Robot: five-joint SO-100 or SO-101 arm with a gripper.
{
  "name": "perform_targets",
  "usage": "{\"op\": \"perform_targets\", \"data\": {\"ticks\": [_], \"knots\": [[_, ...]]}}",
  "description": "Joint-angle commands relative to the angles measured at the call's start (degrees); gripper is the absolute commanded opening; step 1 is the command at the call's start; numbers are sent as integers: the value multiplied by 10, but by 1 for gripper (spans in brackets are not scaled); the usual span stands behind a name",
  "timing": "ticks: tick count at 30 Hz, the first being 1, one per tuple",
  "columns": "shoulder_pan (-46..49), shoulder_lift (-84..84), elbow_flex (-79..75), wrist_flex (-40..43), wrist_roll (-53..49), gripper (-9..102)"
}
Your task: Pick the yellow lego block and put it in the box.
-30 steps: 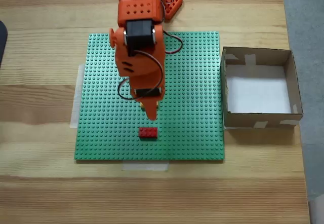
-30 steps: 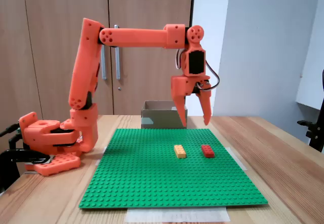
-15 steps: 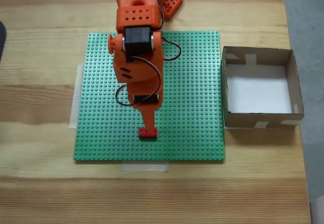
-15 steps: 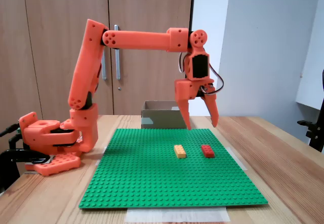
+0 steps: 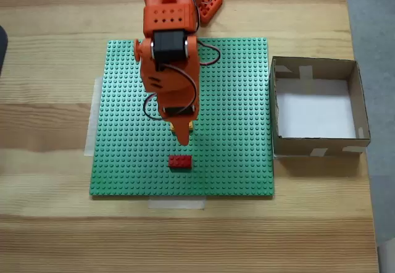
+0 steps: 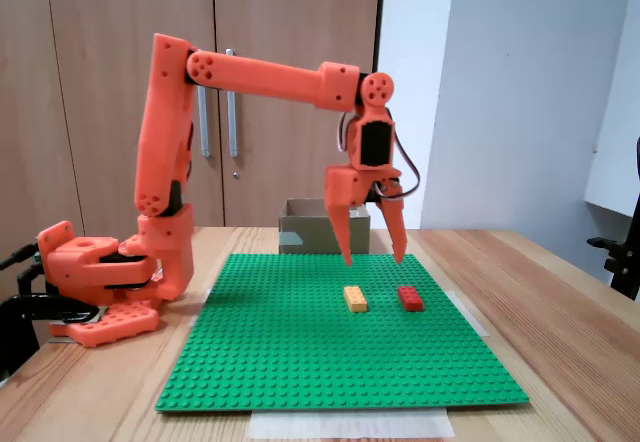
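The yellow lego block [image 6: 355, 299] lies flat on the green baseplate [image 6: 300, 362], with a red brick [image 6: 410, 298] just to its right in the side fixed view. My orange gripper [image 6: 374, 259] hangs open a little above the two bricks, fingers pointing down and holding nothing. In the top-down fixed view the gripper [image 5: 183, 139] covers the yellow block, and its tip ends short of the red brick [image 5: 180, 161]. The box [image 5: 318, 144] stands to the right of the baseplate [image 5: 234, 100], its white floor bare. From the side, the box [image 6: 310, 234] sits behind the gripper.
The arm's orange base [image 6: 100, 282] sits at the table's back edge. Pale tape strips [image 5: 176, 203] hold the baseplate to the wooden table [image 5: 49, 223]. Cupboard doors stand behind the table in the side fixed view.
The gripper has drawn back toward the arm's base, off the red brick to over the yellow block, and dropped slightly. Its jaws stay open. Neither brick has moved.
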Motion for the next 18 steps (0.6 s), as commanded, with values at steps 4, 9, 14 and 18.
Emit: {"op": "perform_targets", "data": {"ticks": [4,9,14,18], "knots": [[7,85,76,-26,-14,31],[12,115,122,-39,-23,31],[25,121,135,-61,-39,31],[36,122,160,-85,-61,30]]}}
